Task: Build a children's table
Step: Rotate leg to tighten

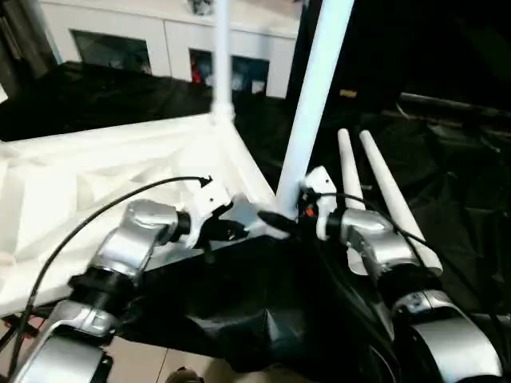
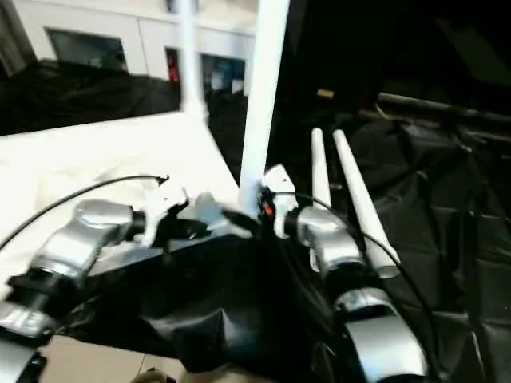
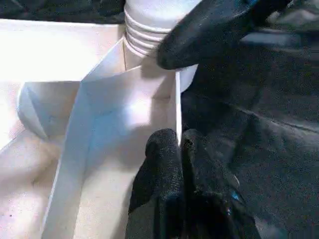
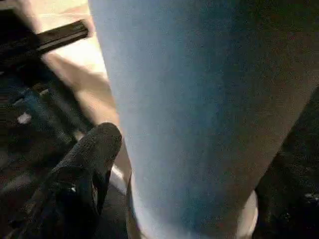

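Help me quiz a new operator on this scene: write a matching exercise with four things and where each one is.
Things:
1. near leg
2. two loose legs
3. left pincer
4. right pincer

Places:
A. lying on the black cloth
B. pinching the rim of the tabletop
C. standing upright at the tabletop's corner
D. at the near leg's base

Pairs: 1-C, 2-A, 3-B, 4-D
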{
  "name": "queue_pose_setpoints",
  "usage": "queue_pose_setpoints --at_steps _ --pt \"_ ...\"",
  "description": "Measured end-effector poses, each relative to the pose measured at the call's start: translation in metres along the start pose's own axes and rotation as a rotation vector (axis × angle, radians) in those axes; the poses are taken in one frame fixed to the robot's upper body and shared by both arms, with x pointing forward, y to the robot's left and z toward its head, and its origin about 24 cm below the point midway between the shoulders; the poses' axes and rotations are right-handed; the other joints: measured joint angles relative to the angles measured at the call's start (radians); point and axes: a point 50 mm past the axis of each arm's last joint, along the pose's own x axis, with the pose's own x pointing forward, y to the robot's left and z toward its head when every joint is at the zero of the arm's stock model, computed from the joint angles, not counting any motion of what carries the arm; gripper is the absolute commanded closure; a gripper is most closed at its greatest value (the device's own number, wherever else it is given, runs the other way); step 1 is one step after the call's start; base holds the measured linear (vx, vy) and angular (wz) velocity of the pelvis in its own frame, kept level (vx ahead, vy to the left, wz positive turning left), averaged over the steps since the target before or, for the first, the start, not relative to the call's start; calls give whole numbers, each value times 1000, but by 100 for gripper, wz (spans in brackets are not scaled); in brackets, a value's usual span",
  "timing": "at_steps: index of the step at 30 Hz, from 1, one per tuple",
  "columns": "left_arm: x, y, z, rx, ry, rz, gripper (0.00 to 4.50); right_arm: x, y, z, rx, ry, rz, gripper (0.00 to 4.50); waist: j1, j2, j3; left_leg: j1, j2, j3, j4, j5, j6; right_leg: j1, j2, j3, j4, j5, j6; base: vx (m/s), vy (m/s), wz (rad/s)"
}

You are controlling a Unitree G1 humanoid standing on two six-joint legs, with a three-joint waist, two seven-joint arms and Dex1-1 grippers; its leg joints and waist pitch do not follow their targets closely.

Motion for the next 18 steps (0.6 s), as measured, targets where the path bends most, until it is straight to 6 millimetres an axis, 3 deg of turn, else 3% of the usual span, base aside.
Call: queue_pose_setpoints --at_steps 4,7,18 --pt "-7 -2 -2 29 17 -63 450 -8 4 0 -40 44 129 73 3 0 0 0 0 0 1 0 0 0 0 0 0 0 0 0 0 0" --pt "-11 -5 -5 47 32 -111 450 -16 8 -2 -43 65 214 98 9 -1 0 0 0 0 2 0 0 1 0 0 0 0 0 0 0 0" --pt "-14 -8 -5 67 42 -172 450 -20 12 -1 -13 88 294 174 26 -1 0 0 1 0 2 0 0 1 0 0 1 1 0 0 0 0"
